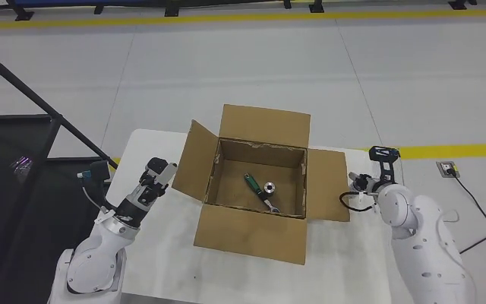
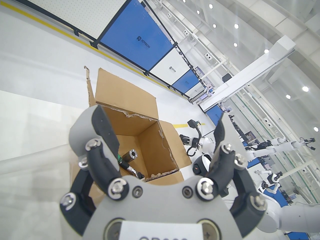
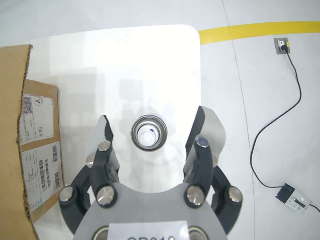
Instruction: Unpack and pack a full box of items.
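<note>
An open cardboard box (image 1: 250, 228) stands mid-table with its flaps spread. Inside lie a green-handled tool (image 1: 253, 185) and a short metal cylinder (image 1: 270, 188); the left wrist view shows the cylinder (image 2: 130, 155) and tool (image 2: 123, 163) too. My left gripper (image 1: 165, 169) (image 2: 160, 116) hangs open just outside the box's left flap, holding nothing. My right gripper (image 1: 356, 182) (image 3: 152, 116) is open over the table beside the right flap (image 3: 37, 138). A hollow metal cylinder (image 3: 149, 136) stands upright on the table between its fingers, untouched by either one.
The white table (image 3: 150, 58) ends in a rounded corner just beyond the right gripper. On the floor to the right are a wall socket (image 3: 282, 46) and a black cable (image 3: 275, 123). A black frame (image 1: 45, 144) stands by the table's left side.
</note>
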Tool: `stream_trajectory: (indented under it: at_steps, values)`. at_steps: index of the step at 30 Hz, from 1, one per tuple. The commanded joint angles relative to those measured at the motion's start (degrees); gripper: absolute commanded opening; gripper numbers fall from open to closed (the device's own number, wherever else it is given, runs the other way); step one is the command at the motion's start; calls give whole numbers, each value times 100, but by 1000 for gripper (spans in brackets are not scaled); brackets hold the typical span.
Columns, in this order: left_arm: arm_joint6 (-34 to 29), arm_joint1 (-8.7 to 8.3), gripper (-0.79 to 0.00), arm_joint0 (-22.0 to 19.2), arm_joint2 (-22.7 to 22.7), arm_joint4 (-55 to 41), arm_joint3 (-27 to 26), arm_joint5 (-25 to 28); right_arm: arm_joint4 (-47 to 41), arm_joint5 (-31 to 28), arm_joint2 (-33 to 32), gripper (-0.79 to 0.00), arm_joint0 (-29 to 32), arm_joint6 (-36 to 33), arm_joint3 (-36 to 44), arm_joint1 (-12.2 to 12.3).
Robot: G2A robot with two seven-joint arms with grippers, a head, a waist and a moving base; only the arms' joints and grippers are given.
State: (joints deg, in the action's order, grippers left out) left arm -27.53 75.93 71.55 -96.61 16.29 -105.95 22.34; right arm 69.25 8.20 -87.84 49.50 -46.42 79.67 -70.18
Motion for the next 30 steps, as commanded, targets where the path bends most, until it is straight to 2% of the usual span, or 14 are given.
stream_trajectory:
  at_steps: [1,4,7,11,15,20,27,30]
  values:
    - [0,0,0,0,0,0,0,0,122,244,-124,-9,66,312,465,13]
    - [0,0,0,0,0,0,0,0,250,545,-192,0,224,845,1203,7]
    - [0,0,0,0,0,0,0,0,163,564,-114,0,332,1163,1827,-15]
    - [0,0,0,0,0,0,0,0,-85,88,365,0,221,1026,2278,-55]
    - [92,0,0,29,-15,8,-5,-73,-367,-607,1087,0,-95,625,2290,-112]
    - [367,-23,0,141,-146,-96,-61,-177,-404,-1001,2269,0,-788,-130,1647,-267]
    - [497,-49,0,304,-273,-240,-107,-129,-789,-1090,3693,0,-1821,-968,-210,-650]
    - [497,-49,0,304,-273,-240,-107,-129,-915,-1017,4117,0,-2183,-1026,-995,-841]
